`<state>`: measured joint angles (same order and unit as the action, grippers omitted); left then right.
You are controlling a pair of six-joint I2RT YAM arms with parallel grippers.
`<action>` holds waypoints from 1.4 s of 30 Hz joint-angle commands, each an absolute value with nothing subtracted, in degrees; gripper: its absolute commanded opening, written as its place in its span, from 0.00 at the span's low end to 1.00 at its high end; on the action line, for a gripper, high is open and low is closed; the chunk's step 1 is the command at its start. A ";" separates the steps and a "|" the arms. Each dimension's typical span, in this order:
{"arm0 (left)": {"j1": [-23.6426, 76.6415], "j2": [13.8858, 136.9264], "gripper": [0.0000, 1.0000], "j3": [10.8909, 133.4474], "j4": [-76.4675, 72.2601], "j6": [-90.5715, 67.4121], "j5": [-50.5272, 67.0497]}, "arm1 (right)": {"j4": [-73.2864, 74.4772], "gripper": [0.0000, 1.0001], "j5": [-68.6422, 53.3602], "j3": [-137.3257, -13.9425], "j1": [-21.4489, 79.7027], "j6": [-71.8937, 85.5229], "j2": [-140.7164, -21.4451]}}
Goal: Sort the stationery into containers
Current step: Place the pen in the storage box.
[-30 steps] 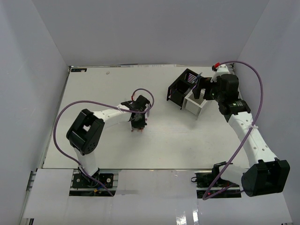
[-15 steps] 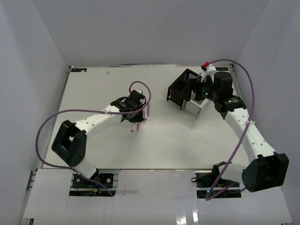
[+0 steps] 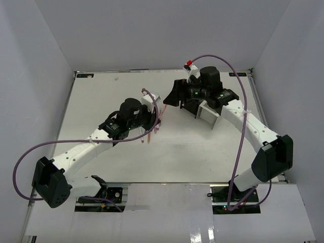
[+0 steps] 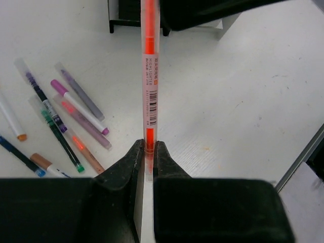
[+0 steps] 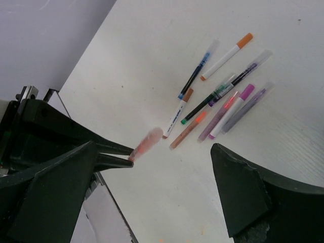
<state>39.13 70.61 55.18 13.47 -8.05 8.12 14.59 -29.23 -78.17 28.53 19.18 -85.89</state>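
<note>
My left gripper (image 4: 148, 149) is shut on the lower end of an orange highlighter (image 4: 149, 76) and holds it above the table; in the top view the left gripper (image 3: 153, 123) is at mid-table. My right gripper (image 5: 157, 187) is open and empty, its jaws wide apart either side of the highlighter's tip (image 5: 147, 143); in the top view the right gripper (image 3: 169, 98) is just left of the containers. Several loose pens (image 4: 66, 119) lie on the table; they also show in the right wrist view (image 5: 223, 101). The black container (image 3: 190, 107) and the white container (image 3: 207, 114) stand at the back right.
The right arm partly covers the black container from above. The left arm (image 3: 86, 147) stretches diagonally across the table's left half. White walls enclose the table on three sides.
My left arm has raised the highlighter. My right gripper has swung left, away from the containers, and now faces the left gripper.
</note>
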 commanded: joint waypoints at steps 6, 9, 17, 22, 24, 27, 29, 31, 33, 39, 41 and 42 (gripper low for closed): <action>39.37 67.41 0.00 53.44 7.56 -1.85 14.42 | 11.95 0.83 -33.75 -84.11 30.32 22.50 -90.00; 39.37 67.24 0.01 53.35 6.77 -1.76 13.71 | 11.87 0.68 -34.89 -84.37 30.59 22.67 -90.44; 39.37 69.08 0.04 53.88 4.75 -2.02 12.57 | 12.39 0.15 -34.20 -83.32 30.76 22.06 -90.00; 39.37 69.87 0.32 54.14 5.18 -3.86 8.72 | 12.65 0.08 -31.56 -83.93 29.71 20.48 -89.56; 39.37 70.22 0.61 54.14 6.14 -6.92 3.27 | 12.74 0.08 -28.75 -84.11 27.61 19.60 -88.95; 39.37 71.01 0.88 54.67 10.10 -13.06 -5.87 | 12.83 0.08 -22.70 -85.25 23.14 17.15 -88.51; 39.20 71.89 0.95 54.93 13.95 -16.68 -9.21 | 12.74 0.08 -16.63 -86.74 20.75 15.03 -88.50; 38.59 72.59 0.98 54.76 16.60 -22.22 -12.21 | 11.44 0.08 -7.71 -87.45 17.76 13.46 -88.59; 37.62 73.03 0.98 54.14 20.47 -26.00 -13.79 | 9.41 0.08 -2.40 -87.80 15.92 10.03 -89.12; 36.04 74.62 0.98 53.09 27.85 -35.59 -14.15 | 0.97 0.08 9.49 -88.85 13.01 5.80 -94.12; 35.86 75.32 0.98 53.26 29.78 -37.17 -14.33 | -1.99 0.08 10.28 -88.95 12.48 5.80 -95.97; 35.77 75.58 0.98 53.26 30.23 -37.61 -14.41 | -2.98 0.08 10.54 -88.86 12.39 5.80 -96.41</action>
